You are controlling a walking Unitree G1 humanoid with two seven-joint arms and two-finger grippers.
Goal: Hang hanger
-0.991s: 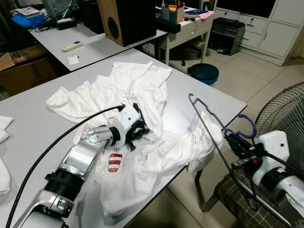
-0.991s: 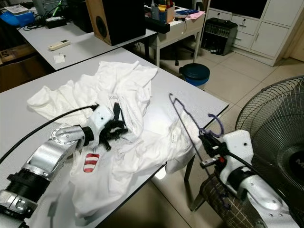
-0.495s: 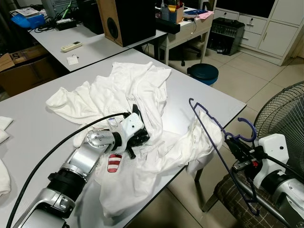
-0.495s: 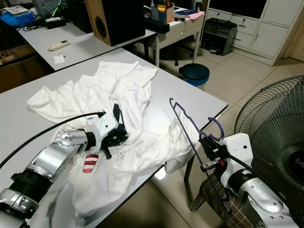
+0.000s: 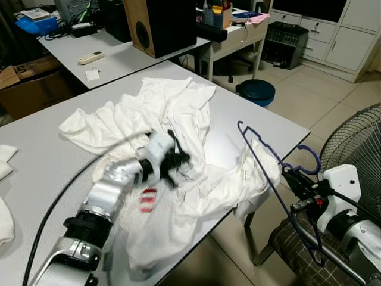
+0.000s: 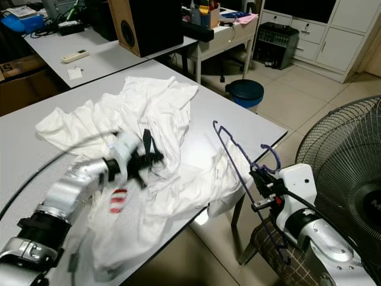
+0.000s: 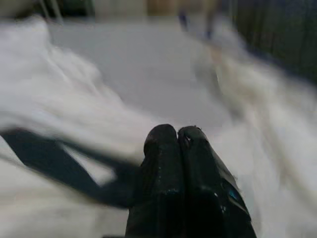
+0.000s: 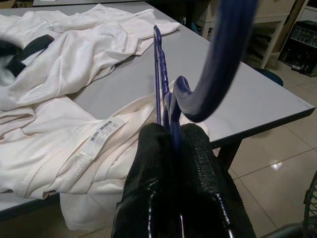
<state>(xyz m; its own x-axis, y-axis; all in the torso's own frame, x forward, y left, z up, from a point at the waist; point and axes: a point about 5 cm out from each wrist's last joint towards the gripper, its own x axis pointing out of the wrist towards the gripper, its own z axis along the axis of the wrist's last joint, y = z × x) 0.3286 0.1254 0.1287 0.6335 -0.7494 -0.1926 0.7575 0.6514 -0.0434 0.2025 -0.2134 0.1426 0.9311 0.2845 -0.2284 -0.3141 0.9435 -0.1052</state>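
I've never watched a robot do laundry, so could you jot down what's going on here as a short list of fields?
Surface: grey table
Clothing: white shirt crumpled on the table, one part drooping over the near edge
Left gripper: fingers shut, over the shirt, blurred
Right gripper: shut on the blue hanger, beside the table edge
Hanger position: upright, one end at the drooping cloth
Nearby: fan

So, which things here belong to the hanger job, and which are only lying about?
Belonging to the job:
- purple hanger, pinched in the right gripper
- white shirt on the grey table
- left gripper, shut, over the shirt

Lying about:
- fan
- speaker
- remote control
- blue bin
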